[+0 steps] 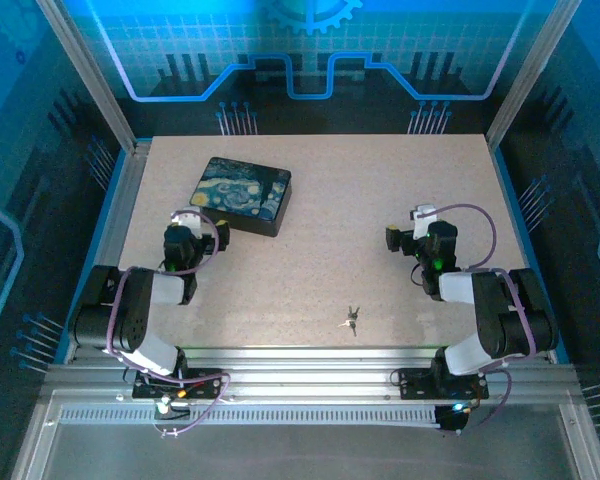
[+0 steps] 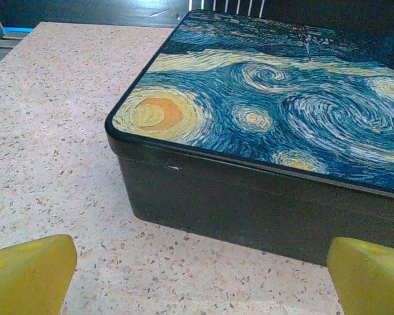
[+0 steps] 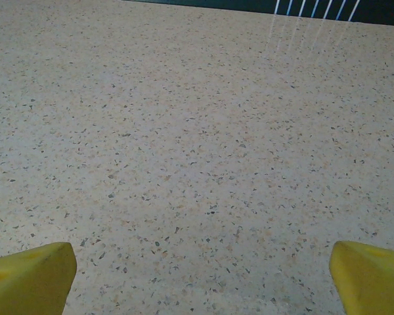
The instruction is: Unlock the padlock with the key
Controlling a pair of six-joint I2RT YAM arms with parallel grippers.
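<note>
The key [image 1: 351,320], a tiny silvery bunch, lies on the speckled table near the front edge, between the two arms. The padlock is out of view. A dark tin box with a swirling blue and yellow painted lid [image 1: 245,195] sits at the back left; its near corner and side wall [image 2: 249,210] loom close in the left wrist view. My left gripper [image 1: 200,226] [image 2: 202,275] is open just short of that box, holding nothing. Over bare table at the right, my right gripper [image 1: 408,236] [image 3: 202,279] is open and holds nothing.
The table [image 1: 360,220] is a speckled beige slab with a raised metal frame along its left and right sides. A ribbed metal rail [image 1: 300,365] runs along the front edge where both arm bases are bolted. Dark blue panels wall the back.
</note>
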